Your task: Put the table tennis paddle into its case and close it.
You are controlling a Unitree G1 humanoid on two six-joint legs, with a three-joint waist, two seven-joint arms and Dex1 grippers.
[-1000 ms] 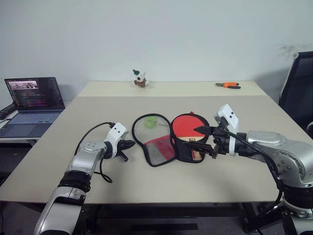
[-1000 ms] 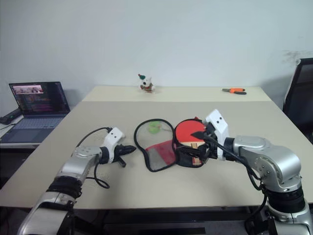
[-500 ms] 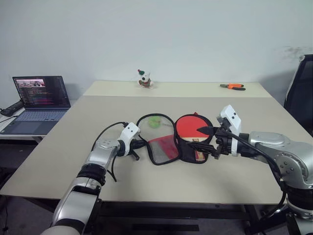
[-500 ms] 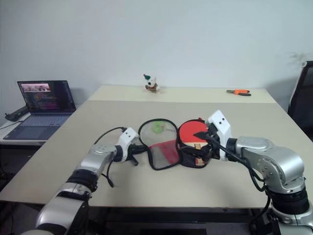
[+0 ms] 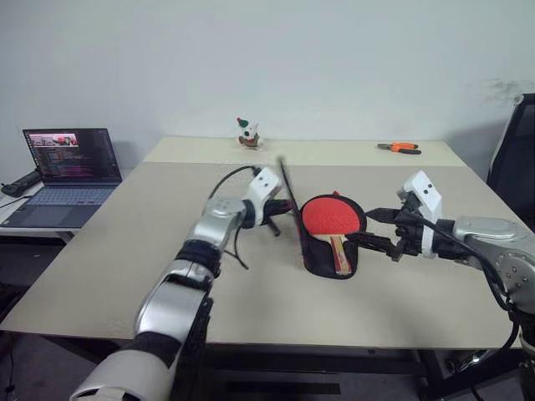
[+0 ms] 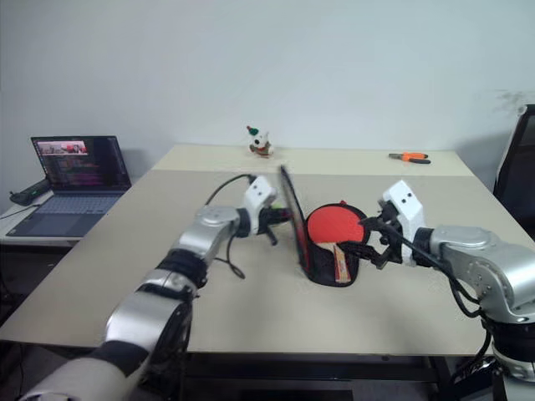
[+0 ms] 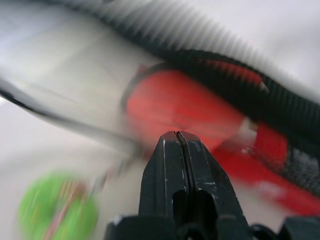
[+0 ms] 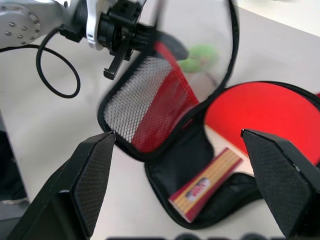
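Observation:
The case lies open mid-table; its black lower half holds the table tennis paddle, red face up, with the striped wooden handle toward the near edge. The case's flap stands almost upright, its red lining and mesh patch facing the paddle. My left gripper is shut on nothing, against the flap's outer side, and its fingers are pressed together. My right gripper hangs open just to the right of the case, with nothing between its fingers.
The beige table carries a small toy figure and orange-handled pliers along its far edge. A laptop sits on a side table at the left. A black chair stands at the right.
My left gripper swung right and up, raising the case's flap from flat on the table to nearly upright. My right gripper drew back to the right, off the case's rim.

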